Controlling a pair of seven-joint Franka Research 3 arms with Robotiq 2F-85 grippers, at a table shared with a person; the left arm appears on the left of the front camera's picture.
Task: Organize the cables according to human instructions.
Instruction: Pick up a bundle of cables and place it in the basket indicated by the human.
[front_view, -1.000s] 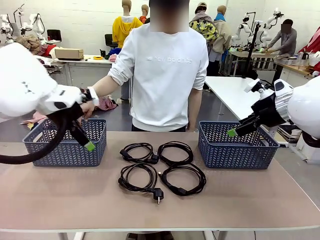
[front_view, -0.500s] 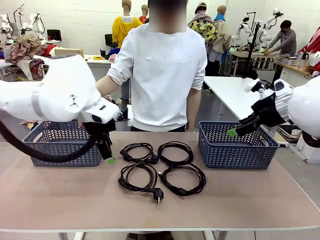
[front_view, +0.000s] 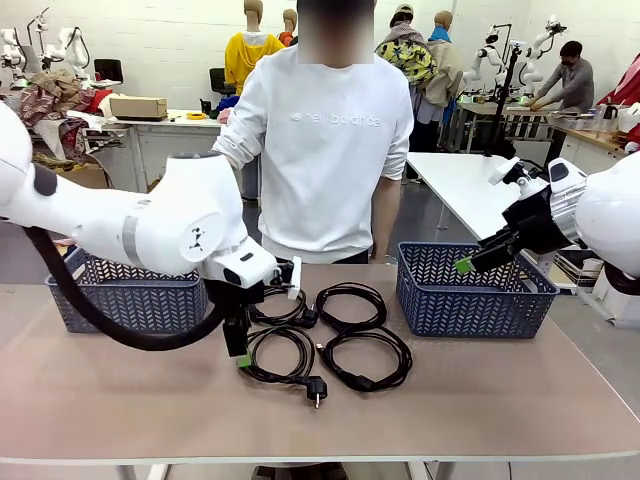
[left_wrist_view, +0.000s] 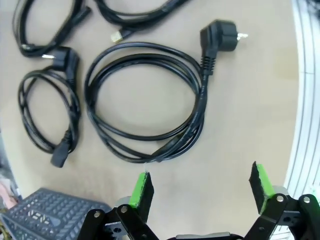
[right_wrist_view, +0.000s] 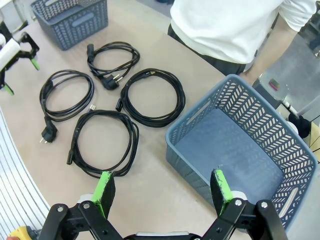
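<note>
Front view: left fingers (front_view: 243, 359), spread, point down at the left edge of the near-left cable (front_view: 275, 355) on the desk (front_view: 500, 410); right fingers (front_view: 463, 265), also spread, hang by the right basket (front_view: 470, 300), well apart from it. Left wrist view: we see the near-left cable (left_wrist_view: 201, 100) flat just ahead, its nearest strands running roughly pad to pad. Right wrist view: all four cables (right_wrist_view: 108, 81) lie toward the left arm, so we judge it nearer.
</note>
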